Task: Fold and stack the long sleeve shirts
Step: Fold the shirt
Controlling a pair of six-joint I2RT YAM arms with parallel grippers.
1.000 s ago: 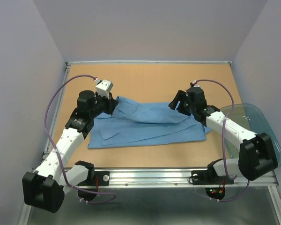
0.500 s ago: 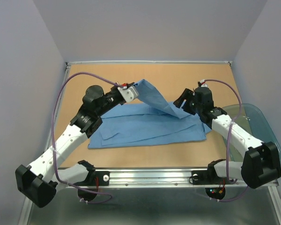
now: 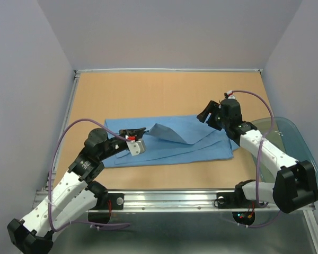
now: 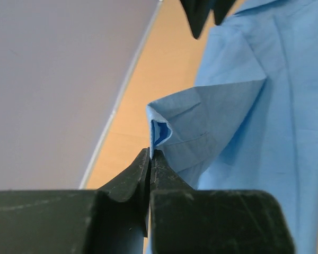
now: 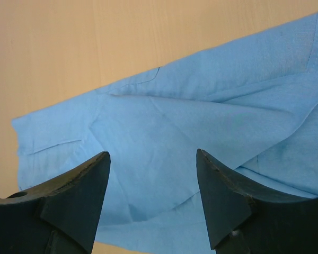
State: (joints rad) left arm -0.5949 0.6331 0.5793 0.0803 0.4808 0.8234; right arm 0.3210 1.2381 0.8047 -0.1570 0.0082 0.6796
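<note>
The light blue long-sleeve shirt of thin woven cloth (image 3: pixel 191 149) lies mid-frame on the tan wooden counter (image 3: pixel 164 92), its long axis running left to right. The left pincer (image 3: pixel 143 130) sits at the shirt's left end, clamped on a folded cloth edge (image 4: pixel 160 132). From there a raised flap slopes rightward over the body. The right pincer (image 3: pixel 208 117) hovers over the upper right end with its jaws apart and nothing between them. Laying the flap flat looks like the left arm's job, since it is nearer.

My left wrist feed cuts the shirt (image 4: pixel 254 106) off at its right edge, and the left end effector (image 4: pixel 150 154) hides the cloth pinched inside. Overhead, the right arm (image 3: pixel 262 149) covers part of the tub (image 3: pixel 294 133).
</note>
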